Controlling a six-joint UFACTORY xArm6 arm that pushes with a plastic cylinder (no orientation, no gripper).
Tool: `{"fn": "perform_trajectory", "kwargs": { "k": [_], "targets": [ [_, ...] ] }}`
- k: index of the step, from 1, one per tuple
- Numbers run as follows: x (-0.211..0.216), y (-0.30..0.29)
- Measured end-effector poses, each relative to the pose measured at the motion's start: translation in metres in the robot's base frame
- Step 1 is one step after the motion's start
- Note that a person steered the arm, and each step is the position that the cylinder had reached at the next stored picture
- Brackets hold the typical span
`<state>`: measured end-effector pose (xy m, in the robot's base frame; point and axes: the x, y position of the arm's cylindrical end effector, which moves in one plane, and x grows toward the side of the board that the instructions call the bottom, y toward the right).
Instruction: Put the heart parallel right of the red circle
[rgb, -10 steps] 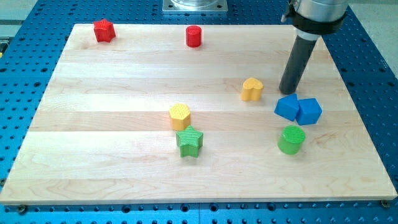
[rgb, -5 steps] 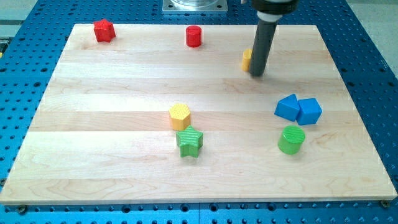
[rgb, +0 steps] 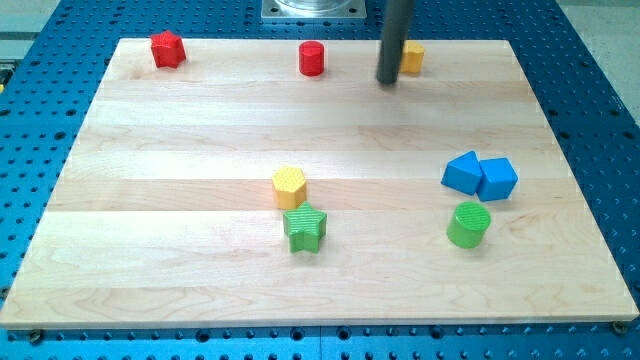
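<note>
The yellow heart (rgb: 411, 58) lies near the board's top edge, to the right of the red circle (rgb: 312, 58) and at about the same height in the view. My tip (rgb: 388, 80) rests just left of the heart, between it and the red circle. The rod covers the heart's left edge.
A red star (rgb: 168, 48) sits at the top left. A yellow hexagon (rgb: 289, 185) and a green star (rgb: 305, 228) stand near the middle. Two blue blocks (rgb: 480, 176) and a green cylinder (rgb: 468, 224) are at the right. The wooden board (rgb: 180, 200) lies on a blue pegboard.
The yellow heart has slid from mid-right up to the board's top edge. My tip moved up and left with it and now stands on the heart's left side.
</note>
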<state>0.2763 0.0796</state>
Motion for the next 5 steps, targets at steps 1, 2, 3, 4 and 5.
{"fn": "perform_trajectory", "kwargs": {
  "k": [1,2,3,4,5],
  "targets": [
    [-0.023,0.01],
    [-0.024,0.061],
    [-0.024,0.078],
    [-0.019,0.073],
    [-0.006,0.054]
  ]
}}
